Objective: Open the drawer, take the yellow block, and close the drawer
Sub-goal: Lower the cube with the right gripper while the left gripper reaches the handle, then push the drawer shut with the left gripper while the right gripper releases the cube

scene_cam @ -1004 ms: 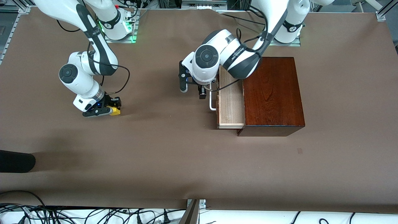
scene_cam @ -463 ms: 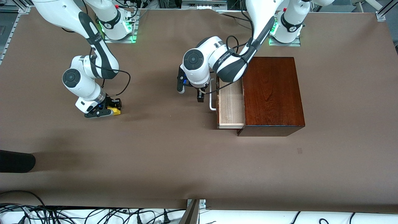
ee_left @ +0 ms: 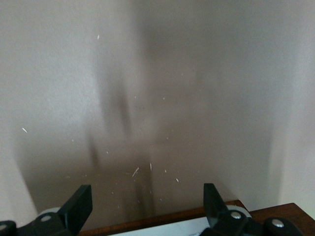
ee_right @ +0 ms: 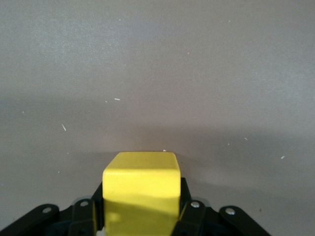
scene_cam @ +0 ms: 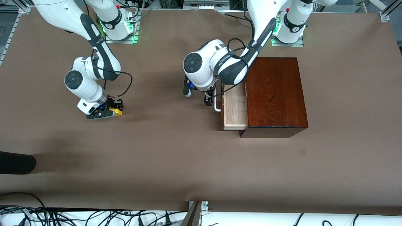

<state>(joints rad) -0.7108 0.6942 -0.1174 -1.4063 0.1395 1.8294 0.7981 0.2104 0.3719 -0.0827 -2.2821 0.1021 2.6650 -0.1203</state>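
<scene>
The mahogany box [scene_cam: 274,94] stands toward the left arm's end of the table. Its drawer [scene_cam: 235,108] is partly out, showing the bare pale tray and the white bar handle [scene_cam: 216,105]. My left gripper [scene_cam: 197,96] is open and empty, right beside the handle. In the left wrist view its open gripper [ee_left: 147,209] frames the table, with the handle [ee_left: 162,230] and the drawer's dark front edge [ee_left: 147,221] between the jaws. My right gripper [scene_cam: 105,113] is shut on the yellow block [scene_cam: 118,111], low at the table toward the right arm's end. The block [ee_right: 140,189] fills the right gripper [ee_right: 140,219].
A dark rounded object [scene_cam: 15,162] lies at the table's edge nearer to the front camera, at the right arm's end. Cables [scene_cam: 94,218] run along that near edge. A small dark mark [scene_cam: 302,152] lies on the brown table cover, nearer to the camera than the box.
My left gripper moved in against the drawer handle and the drawer slid a little way into the box. My right gripper still holds the yellow block and barely shifted.
</scene>
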